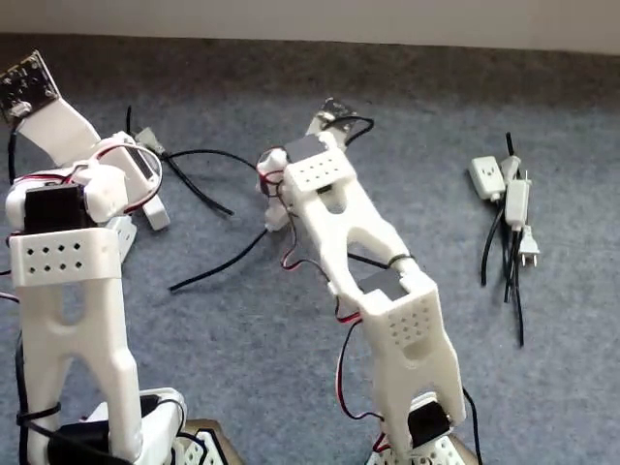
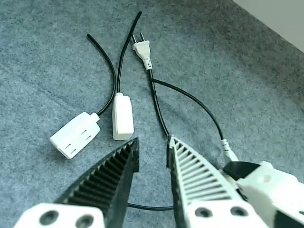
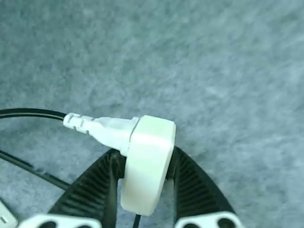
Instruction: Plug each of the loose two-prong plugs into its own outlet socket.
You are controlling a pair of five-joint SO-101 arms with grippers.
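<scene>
In the left wrist view my left gripper (image 2: 152, 147) is open above the grey carpet, one finger black and one white. A thin black cord runs up to its white fingertip without being held. Beyond it lie a white three-slot socket block (image 2: 73, 137), a slim white socket block (image 2: 122, 116) and a loose white two-prong plug (image 2: 141, 47) on a black cord. My right gripper (image 3: 146, 156) is shut on a white socket block (image 3: 147, 156) with a white plug (image 3: 102, 128) pushed into its side. The high view has two socket blocks (image 1: 487, 177) and a loose plug (image 1: 528, 254) at the right.
Two white arms stand in the high view, one at the left (image 1: 68, 281) and one in the middle (image 1: 358, 242). Loose black cords (image 1: 208, 266) trail over the carpet between them. A pale wall edge (image 1: 310, 19) borders the far side.
</scene>
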